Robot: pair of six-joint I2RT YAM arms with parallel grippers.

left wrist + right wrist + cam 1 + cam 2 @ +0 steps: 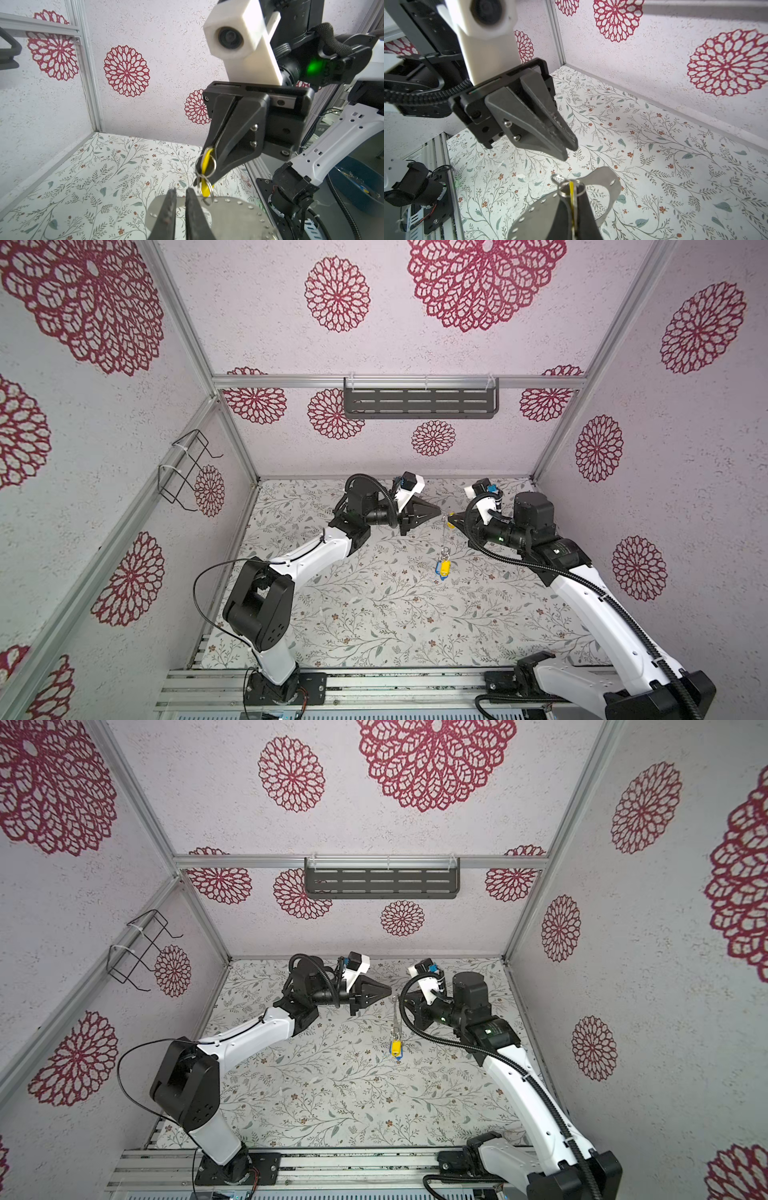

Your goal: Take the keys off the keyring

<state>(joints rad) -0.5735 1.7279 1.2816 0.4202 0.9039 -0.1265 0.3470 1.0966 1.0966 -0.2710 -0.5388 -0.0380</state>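
Observation:
The keyring [232, 218], a flat grey horseshoe plate with holes along its rim, hangs in the air from a small split ring. My right gripper [204, 178] is shut on a yellow key tag [206, 158] joined to that ring. In the right wrist view the tag's thin edge [571, 193] sits between the right gripper [572, 187] fingers, with the keyring [537, 212] below. In both top views the keyring [446, 537] [396, 1017] hangs edge-on, with yellow and blue keys [444, 568] [397, 1048] at its lower end. My left gripper [181, 192] [571, 150] is slightly open and empty, close to the plate's upper arm.
A dark slotted shelf [419, 402] hangs on the back wall and a black wire rack [187, 468] on the left wall. The floral mat [374, 614] covers the floor. A blue bin [357, 187] sits beyond the right arm's base.

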